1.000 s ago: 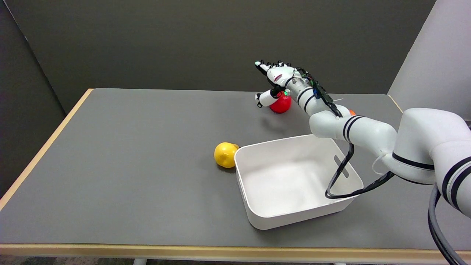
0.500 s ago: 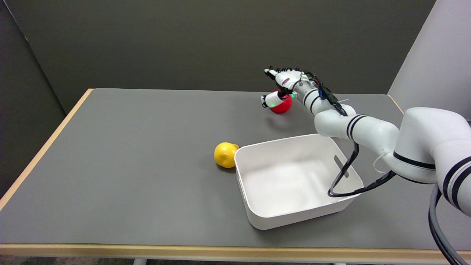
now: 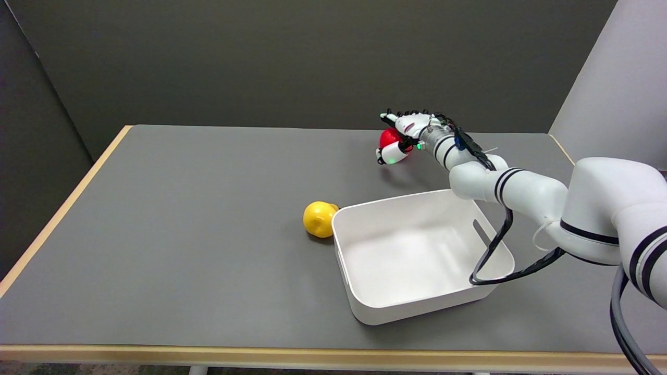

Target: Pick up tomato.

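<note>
- Since one second before, the robot hand (image 3: 404,136) had come lower and further right on the table (image 3: 182,208), down around the tomato (image 3: 388,138).
- Its fingers (image 3: 400,121) lay over the top of the red tomato and the thumb at its front; whether they truly gripped it I could not tell.
- The tomato was near the table's far edge, behind the white bin (image 3: 365,302).
- A yellow fruit (image 3: 319,219) lay touching the bin's left corner.

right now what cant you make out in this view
- Head view: whether the right hand actually grips the round red tomato; its fingers cover the contact.
- Whether the tomato has left the grey table.
- The small orange thing behind the forearm is now fully hidden.
</note>
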